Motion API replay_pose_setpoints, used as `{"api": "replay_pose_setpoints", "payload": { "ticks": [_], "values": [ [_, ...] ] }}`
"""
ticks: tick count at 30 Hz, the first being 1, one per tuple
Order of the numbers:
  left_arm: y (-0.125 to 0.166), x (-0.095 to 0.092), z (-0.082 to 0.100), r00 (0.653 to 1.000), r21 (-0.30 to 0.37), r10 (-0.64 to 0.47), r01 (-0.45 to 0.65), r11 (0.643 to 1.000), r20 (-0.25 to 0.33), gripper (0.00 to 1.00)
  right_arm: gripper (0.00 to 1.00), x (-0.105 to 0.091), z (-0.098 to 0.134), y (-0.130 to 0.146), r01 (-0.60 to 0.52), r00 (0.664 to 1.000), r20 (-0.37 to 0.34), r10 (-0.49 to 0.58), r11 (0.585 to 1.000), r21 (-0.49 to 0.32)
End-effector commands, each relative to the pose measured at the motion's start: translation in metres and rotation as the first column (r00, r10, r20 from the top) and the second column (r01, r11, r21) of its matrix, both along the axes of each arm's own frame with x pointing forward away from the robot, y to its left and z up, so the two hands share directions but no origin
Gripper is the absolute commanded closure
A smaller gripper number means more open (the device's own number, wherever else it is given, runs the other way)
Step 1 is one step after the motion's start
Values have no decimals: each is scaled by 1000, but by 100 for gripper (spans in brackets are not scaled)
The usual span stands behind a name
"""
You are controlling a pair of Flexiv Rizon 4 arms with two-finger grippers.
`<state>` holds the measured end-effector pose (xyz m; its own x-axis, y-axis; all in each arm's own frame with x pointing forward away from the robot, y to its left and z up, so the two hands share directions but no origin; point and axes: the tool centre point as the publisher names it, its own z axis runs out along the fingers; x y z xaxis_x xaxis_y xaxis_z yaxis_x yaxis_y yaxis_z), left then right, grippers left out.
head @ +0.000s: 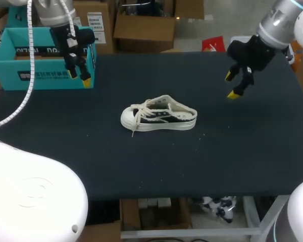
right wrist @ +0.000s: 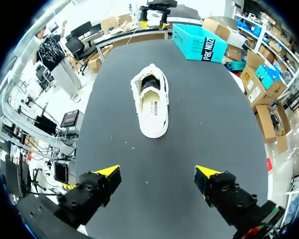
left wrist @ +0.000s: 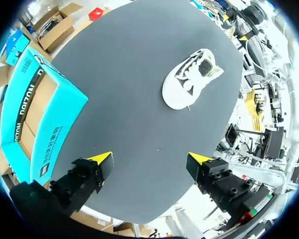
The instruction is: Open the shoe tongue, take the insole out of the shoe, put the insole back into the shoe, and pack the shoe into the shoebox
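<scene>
Both arms hang high and well apart from the shoe (head: pixel 159 116), which sits alone mid-table (head: pixel 141 166), toe toward the shoebox (head: pixel 20 75). It looks like a starting stance. The left gripper (head: pixel 80 76) hovers by the teal box with fingers spread wide, and the right gripper (head: pixel 231 84) gapes wide too. There is white lettering on the box side and small print on the insole (right wrist: pixel 153 107), which I leave unread.

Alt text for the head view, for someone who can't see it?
A white and black shoe stands mid-table, toe toward the left. An open teal shoebox sits at the far left corner with the left gripper near its front; the right gripper hangs over the far right, both with jaws open.
</scene>
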<state>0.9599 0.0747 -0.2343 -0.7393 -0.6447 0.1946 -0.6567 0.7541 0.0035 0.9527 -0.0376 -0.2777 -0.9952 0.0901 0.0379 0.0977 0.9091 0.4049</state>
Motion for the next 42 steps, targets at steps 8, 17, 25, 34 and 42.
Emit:
{"api": "replay_pose_setpoints", "payload": {
  "ticks": [8,17,25,34,42],
  "values": [
    [-9,-14,3,996,118,8,-18,993,84,0,0,-3,-8,6,15,1000,18,-14,999,-44],
    [-51,-21,3,987,53,147,-151,987,71,0,0,-3,-13,9,13,1000,5,-13,999,-29],
    [-101,-36,-4,888,48,460,-460,887,9,0,0,-10,-45,33,63,998,-18,-62,996,63],
    [-137,-40,-11,843,53,537,-535,843,-39,0,0,-20,-73,68,95,995,-22,-93,982,161],
    [-162,-41,-19,859,58,507,-504,862,-69,0,0,-20,-95,93,100,995,-10,-100,968,230]
  ]
}}
